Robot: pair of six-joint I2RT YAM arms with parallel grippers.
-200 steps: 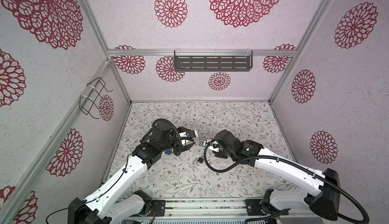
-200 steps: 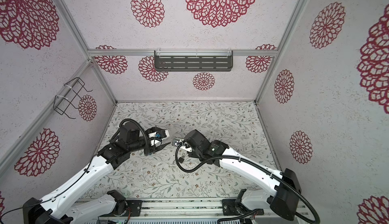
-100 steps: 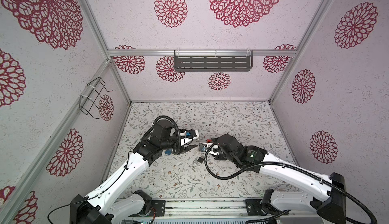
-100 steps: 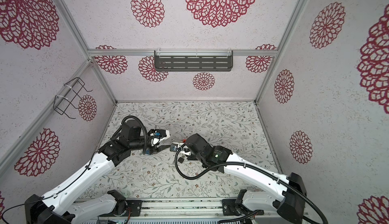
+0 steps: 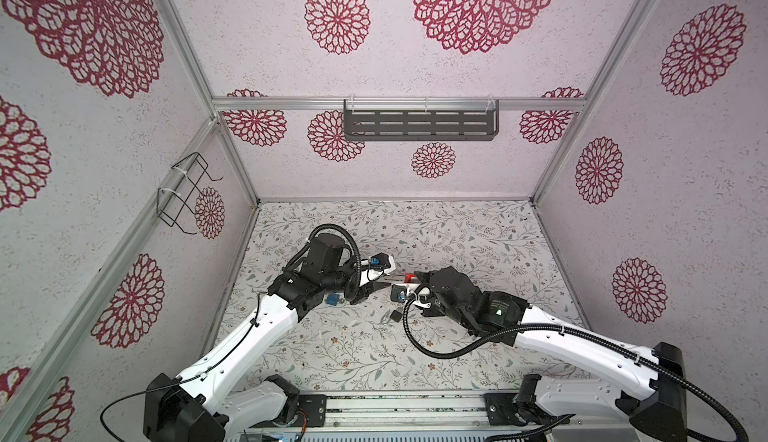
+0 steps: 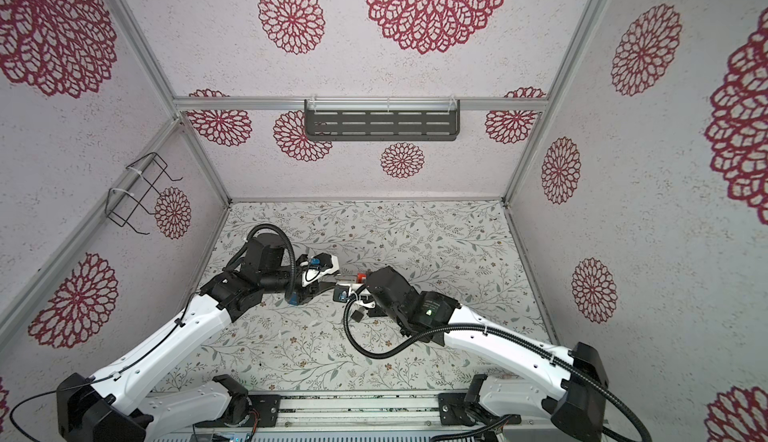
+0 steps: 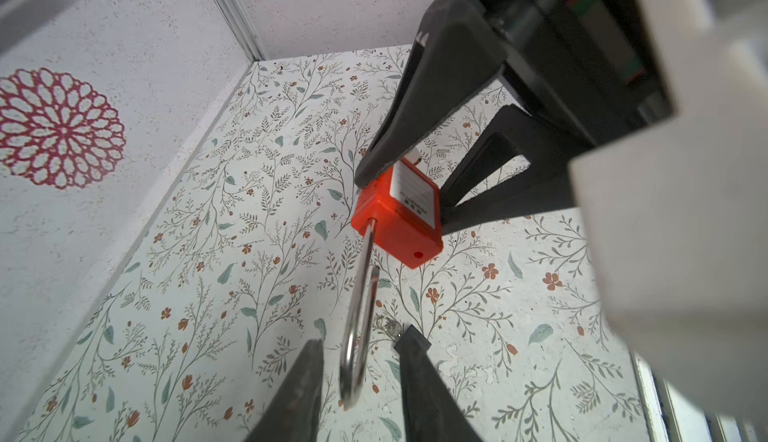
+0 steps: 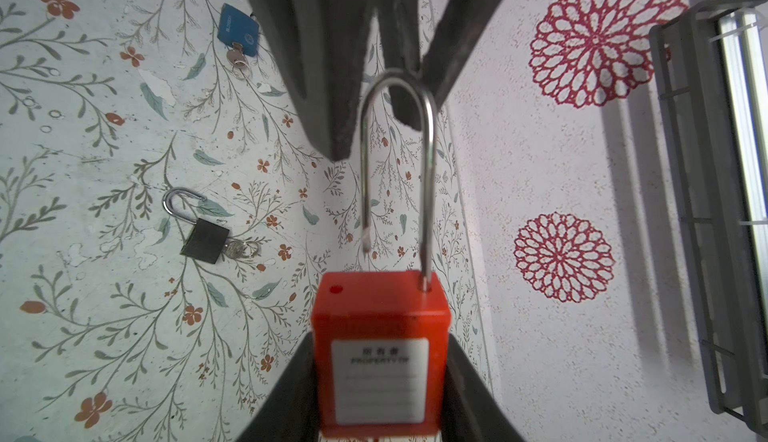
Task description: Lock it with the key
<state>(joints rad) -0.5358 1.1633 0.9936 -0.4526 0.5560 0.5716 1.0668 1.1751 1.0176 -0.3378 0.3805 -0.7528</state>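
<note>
- Closes the small gap seen in the top views a second ago: brings the left gripper (image 7: 361,338) up to the bend of the shackle (image 8: 428,170), short of it before.
- Sets the right arm (image 5: 561,336) slightly higher than a second ago, yet leaves the red padlock (image 8: 380,307) at much the same spot, in the air above the middle of the floral table (image 5: 457,253), between the two arms.
- Straddles the shackle's bend with the left fingers (image 7: 299,381): narrowed but parted, with a strip of table on each side of the steel in the left wrist view, no pinch yet.
- Clamps the padlock's red body from both sides in the right gripper (image 8: 380,338), shackle pointing toward the left arm.
- Shows the shackle unlatched: one leg seated in the body, the free leg ending short of it, the round socket hole uncovered.
- Reads "PROPERTY OF" in dark capitals on the white label (image 8: 380,381), beneath a row of characters too blurred to make out; below that, only faint ruled lines.
- Finds pale lettering on the blue padlock (image 8: 237,30), too small to read, flat on the table with a key (image 8: 237,55) in its base.
- Finds a dark padlock (image 8: 203,240) apart from it, shackle swung open, a key ring (image 8: 243,248) at its base.
- Hides the red padlock's keyhole end between the right fingers (image 8: 286,394).
</note>
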